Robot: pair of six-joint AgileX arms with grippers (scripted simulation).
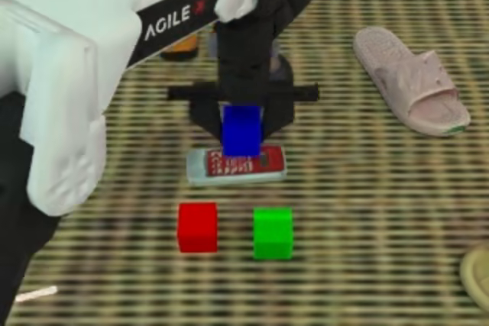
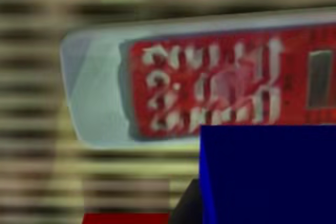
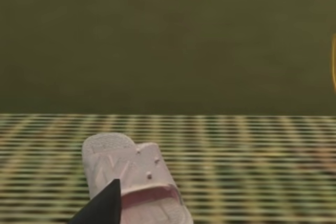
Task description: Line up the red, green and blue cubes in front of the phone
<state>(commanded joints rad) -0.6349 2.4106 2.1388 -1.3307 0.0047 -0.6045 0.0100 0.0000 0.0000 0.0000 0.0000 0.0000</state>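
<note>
Blue cube sits gripped in left end effector, above phone.

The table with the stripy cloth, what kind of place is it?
Probably a computer-made practice table: a woven mat holds toy cubes, a phone and a stray pink slipper.

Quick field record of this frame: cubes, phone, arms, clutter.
blue cube: held by left gripper, above the phone
phone: flat on the mat, red face up
red cube: on the mat in front of the phone, toward the left
green cube: beside the red cube, apart, to its right
right arm: out of top view; fingertip near the pink slipper
row: two of three cubes placed
</note>
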